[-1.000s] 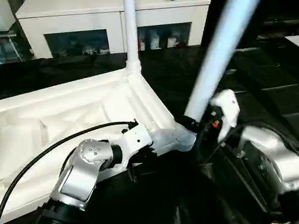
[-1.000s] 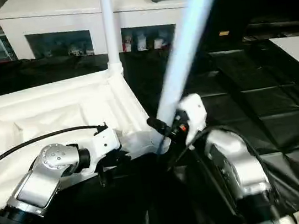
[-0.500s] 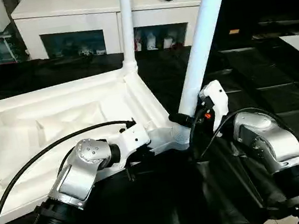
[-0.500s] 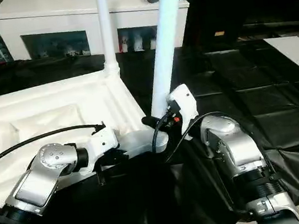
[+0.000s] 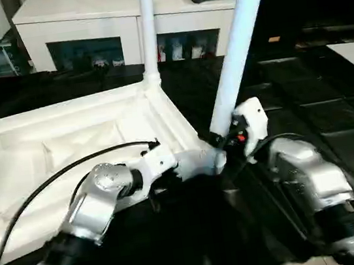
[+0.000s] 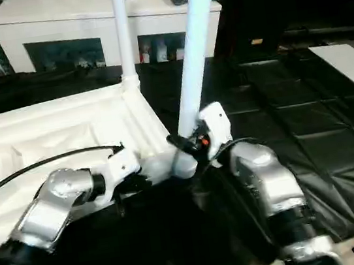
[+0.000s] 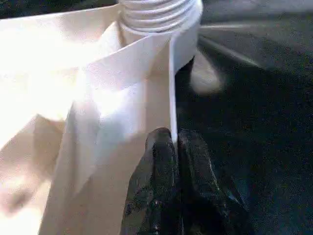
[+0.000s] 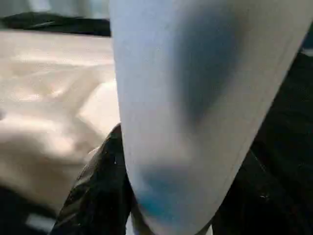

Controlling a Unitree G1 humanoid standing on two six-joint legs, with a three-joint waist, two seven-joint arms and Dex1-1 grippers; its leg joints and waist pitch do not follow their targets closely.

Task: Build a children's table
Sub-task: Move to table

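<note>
Gripping tabletop (image 5: 67,148) wall near its front-right corner, left gripper (image 7: 174,142) pinched tight on thin edge. Right gripper (image 5: 226,142) clamped around leg (image 5: 236,38) at that corner socket, leg tilted. 2nd leg (image 5: 147,28) upright in tabletop's far-right socket. Cabinet (image 5: 82,17) beyond tabletop.

Leg held at tabletop corner
Right end effector (image 5: 221,141) grips tilted leg (image 5: 237,38) at upturned tabletop (image 5: 68,154) near corner; second leg (image 5: 147,28) stands upright.
</note>
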